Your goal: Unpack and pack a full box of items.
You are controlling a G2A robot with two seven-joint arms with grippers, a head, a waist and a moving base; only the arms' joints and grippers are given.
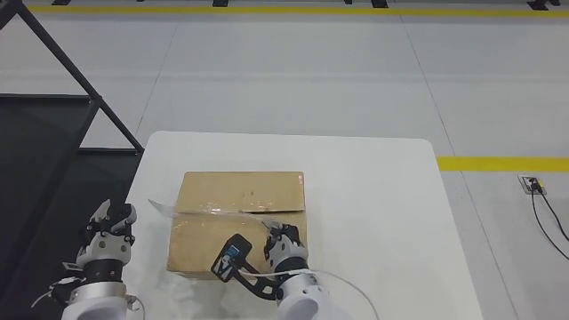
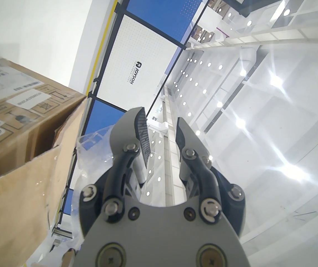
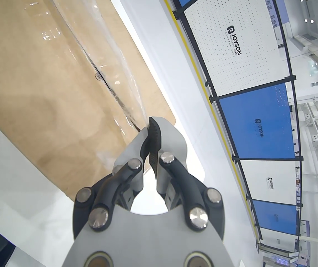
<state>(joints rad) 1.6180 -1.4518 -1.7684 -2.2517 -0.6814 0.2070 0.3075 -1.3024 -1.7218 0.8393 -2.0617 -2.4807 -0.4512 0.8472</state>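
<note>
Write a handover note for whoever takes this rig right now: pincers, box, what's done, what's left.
Left pincer: open, empty, beside the box's left side.
Right pincer: shut on the clear tape at the box's top seam.
Box: on the white table, flaps closed. The tape is partly lifted, and a loose end sticks out past the box's left side.
Done: tape peel begun.
Left: strip the tape, open the flaps, unpack, repack. The contents cannot be seen.
</note>
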